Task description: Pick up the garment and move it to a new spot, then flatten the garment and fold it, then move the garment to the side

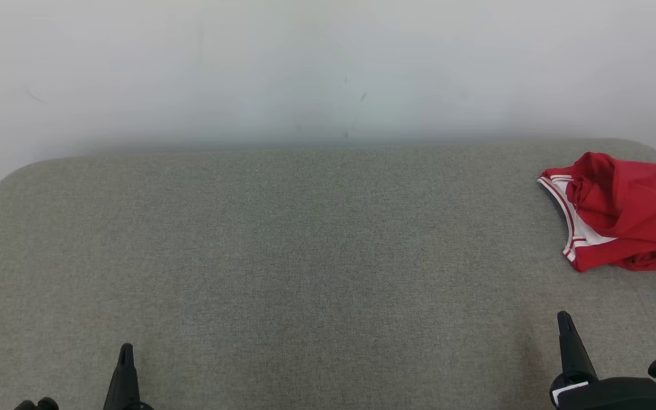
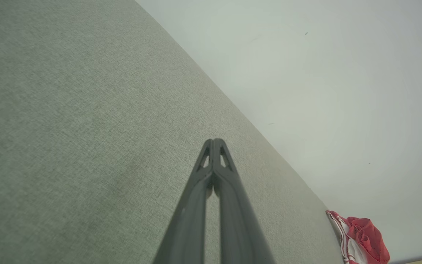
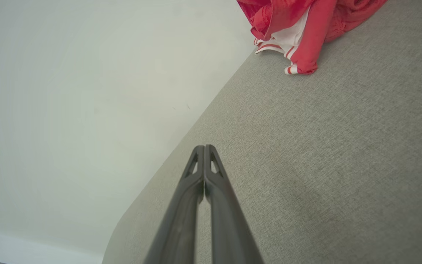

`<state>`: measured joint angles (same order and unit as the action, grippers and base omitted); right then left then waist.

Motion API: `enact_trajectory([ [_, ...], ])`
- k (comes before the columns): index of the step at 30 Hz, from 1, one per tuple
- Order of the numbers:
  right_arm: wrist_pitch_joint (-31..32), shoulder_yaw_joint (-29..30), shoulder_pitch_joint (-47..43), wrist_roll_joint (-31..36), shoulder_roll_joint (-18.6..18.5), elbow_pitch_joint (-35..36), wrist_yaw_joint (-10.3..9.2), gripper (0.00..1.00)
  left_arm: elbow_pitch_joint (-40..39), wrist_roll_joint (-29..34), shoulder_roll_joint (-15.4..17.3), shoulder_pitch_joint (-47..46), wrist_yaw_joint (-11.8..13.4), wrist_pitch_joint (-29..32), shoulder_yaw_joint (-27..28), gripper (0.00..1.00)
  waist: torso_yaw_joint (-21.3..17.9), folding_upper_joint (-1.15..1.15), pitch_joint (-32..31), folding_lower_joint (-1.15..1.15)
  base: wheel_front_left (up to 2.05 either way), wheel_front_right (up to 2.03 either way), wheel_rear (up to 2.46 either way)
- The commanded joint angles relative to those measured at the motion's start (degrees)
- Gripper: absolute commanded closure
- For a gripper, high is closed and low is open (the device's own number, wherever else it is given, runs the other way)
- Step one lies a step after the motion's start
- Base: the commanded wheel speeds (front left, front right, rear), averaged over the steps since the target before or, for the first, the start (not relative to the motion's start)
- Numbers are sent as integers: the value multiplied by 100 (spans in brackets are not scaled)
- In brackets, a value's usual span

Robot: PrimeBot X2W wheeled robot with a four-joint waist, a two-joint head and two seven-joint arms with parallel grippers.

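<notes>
The garment (image 1: 618,210), a red jersey with white-and-red trim and a dark print, is seen lying in a loose bundle at the far right of the desk (image 1: 305,256), close to its rounded back corner. Part of it is cut off by the right edge of the head view. It is doubled over on itself, with the white inside showing at the near-left edge, but the layers are rumpled rather than squared.

Nothing is held. The right hand (image 1: 565,322) is seen near the front edge, just short of the garment and apart from it, with its fingers pressed together and empty. The left hand (image 1: 127,353) is placed well away at the front left, likewise closed on nothing. Between them a broad stretch of grey cloth top is seen, and a pale wall (image 1: 305,68) behind.

The step in hand cannot be settled from this. A rumpled bundle at the edge with both hands drawn back would fit a garment waiting to be picked up and carried to a new spot. It would fit equally a garment roughly folded and set aside.

Should a grasp be wanted, the fingers would have to be parted beforehand. The right hand is judged the better placed, since the bundle lies on its side. A single layer would be hard to catch in cloth this bunched.
</notes>
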<state>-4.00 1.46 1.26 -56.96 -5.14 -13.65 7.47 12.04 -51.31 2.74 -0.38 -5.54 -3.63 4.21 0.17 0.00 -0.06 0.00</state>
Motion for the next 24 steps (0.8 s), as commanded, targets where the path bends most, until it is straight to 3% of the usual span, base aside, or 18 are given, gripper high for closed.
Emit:
enact_trajectory([
  [1,44,42,143,-163,2,61,2,100,-46,-209,22,-172,-18,39,32,100,0,0,0,0,0,0,0],
  [24,406,204,285,-1404,78,30,3,100,47,-1615,22,-335,-92,400,108,100,-5,0,7,0,0,0,0],
])
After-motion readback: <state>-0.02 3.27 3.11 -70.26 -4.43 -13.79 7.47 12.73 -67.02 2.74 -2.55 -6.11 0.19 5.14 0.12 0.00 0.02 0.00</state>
